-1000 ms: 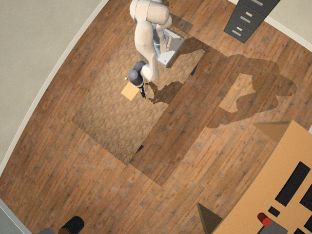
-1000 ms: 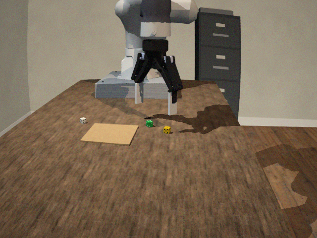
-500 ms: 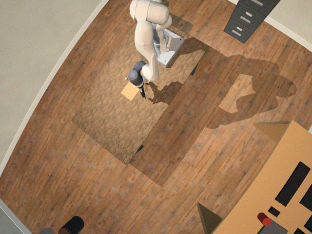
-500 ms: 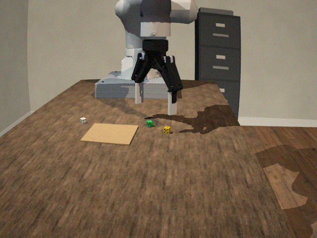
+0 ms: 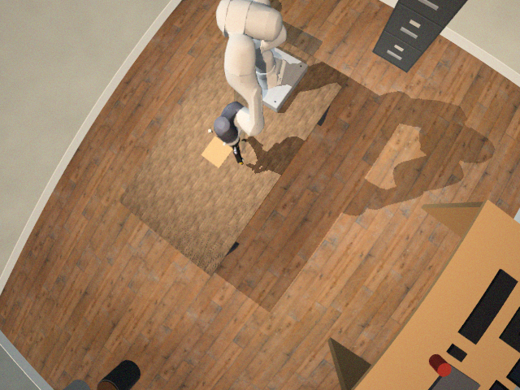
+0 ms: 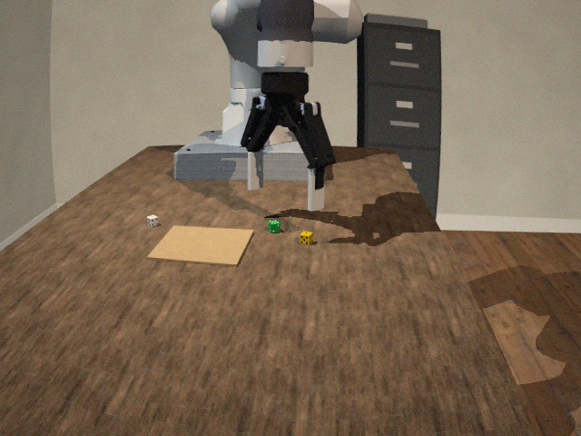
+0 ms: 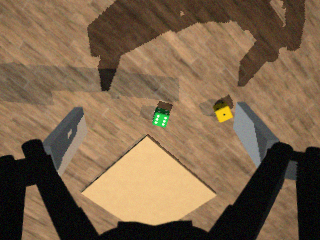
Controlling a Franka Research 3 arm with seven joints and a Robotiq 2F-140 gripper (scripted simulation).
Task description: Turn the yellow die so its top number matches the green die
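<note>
The yellow die point(image 6: 306, 237) lies on the table to the right of the tan mat point(image 6: 201, 244), off it. In the wrist view the yellow die point(image 7: 223, 114) shows one pip on top and sits just beside my right fingertip. The green die point(image 6: 273, 226) lies between mat and yellow die; in the wrist view the green die point(image 7: 160, 119) shows six on top. A white die point(image 6: 152, 220) lies left of the mat's far corner. My gripper point(image 6: 285, 192) hangs wide open and empty above the green and yellow dice; it also shows in the wrist view point(image 7: 160, 132) above the mat point(image 7: 148, 184).
The robot base point(image 6: 234, 162) stands at the table's far end. A dark filing cabinet point(image 6: 398, 103) stands behind the table's right corner. The table's right edge drops to the floor point(image 6: 520, 300).
</note>
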